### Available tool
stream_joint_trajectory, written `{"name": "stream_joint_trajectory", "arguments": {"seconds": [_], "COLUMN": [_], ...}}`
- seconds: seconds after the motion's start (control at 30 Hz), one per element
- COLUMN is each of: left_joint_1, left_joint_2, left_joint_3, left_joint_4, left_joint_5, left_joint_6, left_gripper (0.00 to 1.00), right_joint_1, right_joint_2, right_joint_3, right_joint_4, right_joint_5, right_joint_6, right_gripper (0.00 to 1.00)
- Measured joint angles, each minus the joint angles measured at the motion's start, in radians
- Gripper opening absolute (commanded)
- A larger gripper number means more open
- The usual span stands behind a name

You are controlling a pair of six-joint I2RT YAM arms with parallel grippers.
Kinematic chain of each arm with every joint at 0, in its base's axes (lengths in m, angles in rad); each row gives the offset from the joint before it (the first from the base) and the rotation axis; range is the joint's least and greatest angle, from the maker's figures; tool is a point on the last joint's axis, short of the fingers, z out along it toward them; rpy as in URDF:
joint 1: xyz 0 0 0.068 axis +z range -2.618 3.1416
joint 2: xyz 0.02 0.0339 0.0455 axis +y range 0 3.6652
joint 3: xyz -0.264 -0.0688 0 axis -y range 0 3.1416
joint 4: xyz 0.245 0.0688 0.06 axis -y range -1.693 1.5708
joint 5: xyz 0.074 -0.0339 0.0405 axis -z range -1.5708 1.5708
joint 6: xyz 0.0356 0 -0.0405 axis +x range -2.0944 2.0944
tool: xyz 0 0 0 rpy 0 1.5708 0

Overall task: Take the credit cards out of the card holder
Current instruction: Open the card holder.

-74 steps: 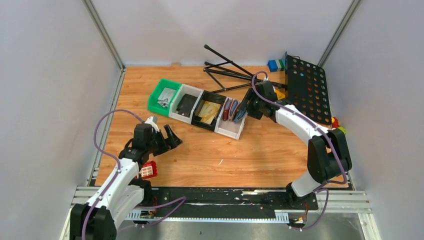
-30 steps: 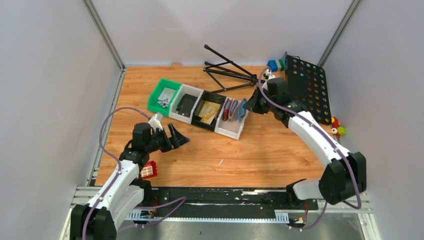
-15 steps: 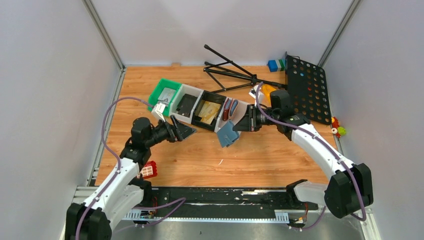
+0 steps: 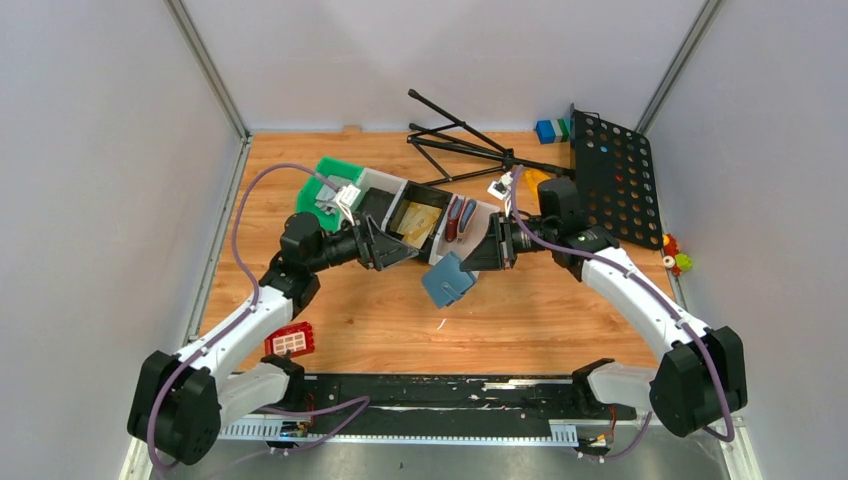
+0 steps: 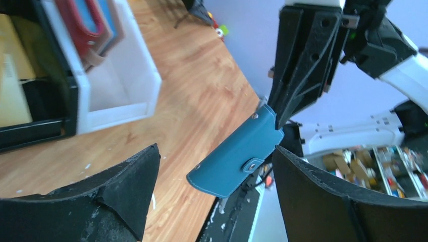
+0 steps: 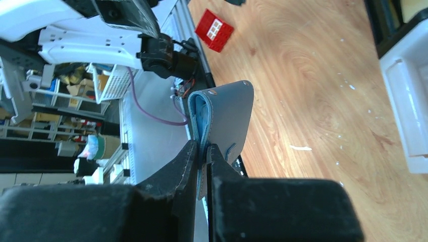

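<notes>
**Near left corner of the table.** A red toy block lies flat, well apart from the work.

**Middle of the table.**
- The left gripper is empty, with its fingers spread wide. It faces the card holder.
- The card holder hangs clear of the wood, just in front of the row of bins.
- The right gripper has its jaws pressed together and pinches the holder by one upper corner.
- The rest of the holder hangs free, sloping down toward the near left.
- The holder is folded shut and tilted, so the right wrist view shows it edge-on.
- Its longer line runs from the pinched corner to the free lower edge.
- A small tab with a stud sits on the outer face.
- No credit cards can be seen. Any would be hidden inside the fold.

**Handling (judged).**
- The holder looks light and fairly stiff, so it keeps its flat shape from a one-corner hold.
- Its skin looks smooth, so a shallow pinch may slip.
- The free lower edge, opposite the pinch, looks the best place for a second hold. From there the two leaves could be drawn apart.

**Far side.**
- The end white bin holds a dark red wallet and a bluish-grey wallet, both standing on edge.
- Along the far edge stands a black folding stand.
- At the far right corner is a black perforated board.
</notes>
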Motion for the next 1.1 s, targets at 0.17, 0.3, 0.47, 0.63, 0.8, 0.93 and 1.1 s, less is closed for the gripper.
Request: {"name": "stream_joint_trajectory", "arguments": {"seconds": [0.17, 0.3, 0.47, 0.63, 0.8, 0.93, 1.1], "left_joint_1": [-0.065, -0.118, -0.161, -0.165, -0.164, -0.164, -0.168], "left_joint_2": [0.037, 0.053, 0.068, 0.081, 0.085, 0.085, 0.084], "left_joint_3": [0.002, 0.020, 0.047, 0.050, 0.050, 0.050, 0.045], "left_joint_4": [0.071, 0.109, 0.135, 0.143, 0.132, 0.127, 0.081], "left_joint_5": [0.072, 0.125, 0.163, 0.164, 0.164, 0.165, 0.145], "left_joint_6": [-0.005, -0.004, 0.002, 0.009, 0.019, 0.026, 0.042], "left_gripper": [0.87, 0.84, 0.60, 0.38, 0.24, 0.06, 0.00], "right_joint_1": [0.006, 0.015, 0.037, 0.051, 0.054, 0.054, 0.060], "right_joint_2": [0.001, 0.009, 0.038, 0.070, 0.093, 0.105, 0.109], "right_joint_3": [0.013, 0.031, 0.065, 0.090, 0.100, 0.103, 0.103], "right_joint_4": [0.016, 0.043, 0.061, 0.076, 0.076, 0.080, 0.077], "right_joint_5": [-0.068, -0.108, -0.138, -0.154, -0.158, -0.150, -0.082], "right_joint_6": [0.001, 0.006, 0.013, 0.023, 0.034, 0.039, 0.042], "right_gripper": [0.00, 0.00, 0.00, 0.00, 0.01, 0.20, 0.63]}}
